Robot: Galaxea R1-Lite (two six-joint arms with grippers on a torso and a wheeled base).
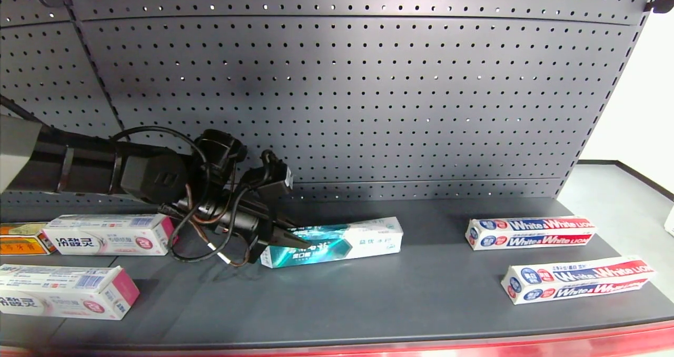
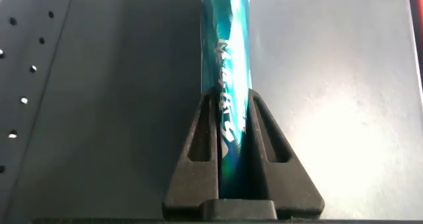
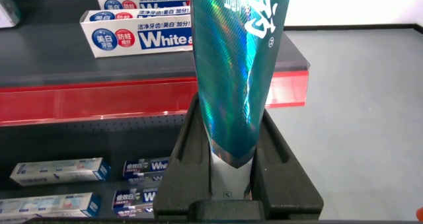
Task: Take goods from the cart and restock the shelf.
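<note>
A teal and white toothpaste box [image 1: 342,241] lies flat on the dark shelf [image 1: 337,299], mid-shelf near the pegboard back. My left gripper [image 1: 288,237] comes in from the left and is shut on that box's left end. In the left wrist view the fingers [image 2: 205,128] clamp the teal box [image 2: 225,32] from both sides, and it rests on the shelf. My right gripper [image 3: 231,115] is shut on a second teal toothpaste box [image 3: 241,52], held out in front of the shelf's red front edge [image 3: 99,98].
Pink and white boxes [image 1: 110,234] [image 1: 68,291] and an orange box [image 1: 21,238] lie at the shelf's left. Two blue, red and white boxes [image 1: 529,232] [image 1: 576,279] lie at the right. Bare shelf lies between them and along the front. More boxes [image 3: 59,171] fill a lower shelf.
</note>
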